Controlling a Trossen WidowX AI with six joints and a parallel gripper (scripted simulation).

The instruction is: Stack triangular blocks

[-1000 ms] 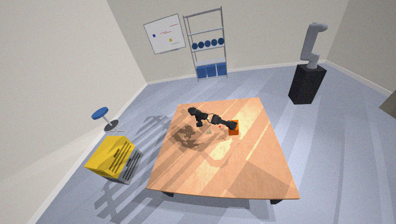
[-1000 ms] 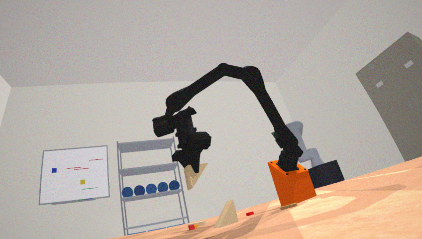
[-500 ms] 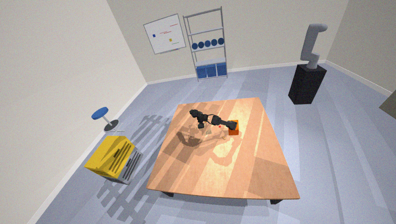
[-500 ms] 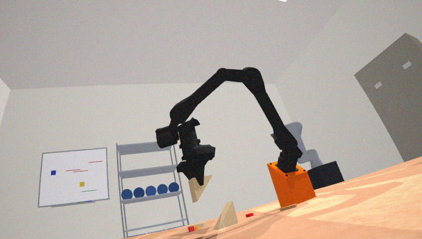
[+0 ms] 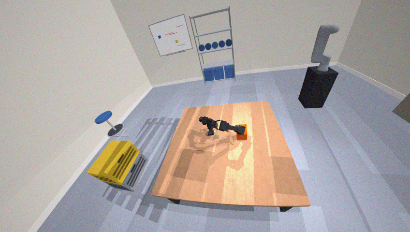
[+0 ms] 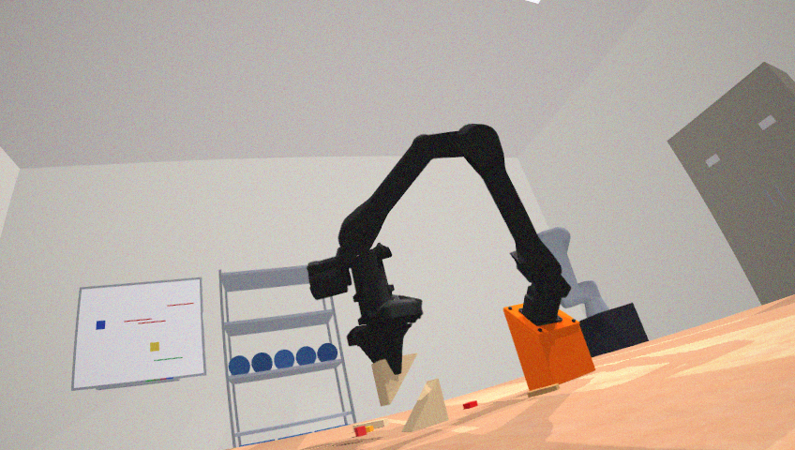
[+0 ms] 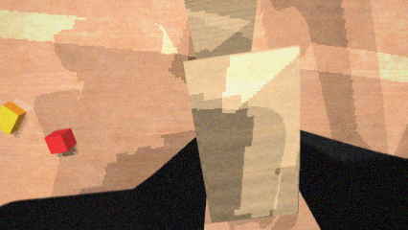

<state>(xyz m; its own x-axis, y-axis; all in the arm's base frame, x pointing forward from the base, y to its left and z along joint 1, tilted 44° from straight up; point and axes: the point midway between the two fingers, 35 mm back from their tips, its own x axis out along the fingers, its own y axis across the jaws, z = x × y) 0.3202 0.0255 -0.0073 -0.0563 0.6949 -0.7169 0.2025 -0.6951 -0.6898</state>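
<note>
My gripper (image 6: 391, 368) (image 7: 240, 140) is shut on one pale wooden triangular block (image 6: 383, 393) (image 7: 263, 144). It holds the block in the air, narrow end down, with its sloped face toward the lower right in the exterior view. The other triangular block (image 6: 430, 411) (image 7: 220, 29) (image 5: 216, 136) stands on the table (image 5: 235, 183) (image 6: 669, 401), its sloped face up and toward the left in the exterior view. The held block is above and to the left of it there, apart from it. In the wrist view the held block hides part of the lower one.
A red cube (image 6: 360, 430) (image 7: 61, 141) and a yellow cube (image 6: 369, 428) (image 7: 11, 118) lie near a thin pale piece (image 6: 377, 424). Another red piece (image 6: 470, 404) (image 5: 227, 131) lies toward the orange arm base (image 6: 549, 356) (image 5: 241, 137). A flat tan piece (image 6: 543, 391) lies beside that base.
</note>
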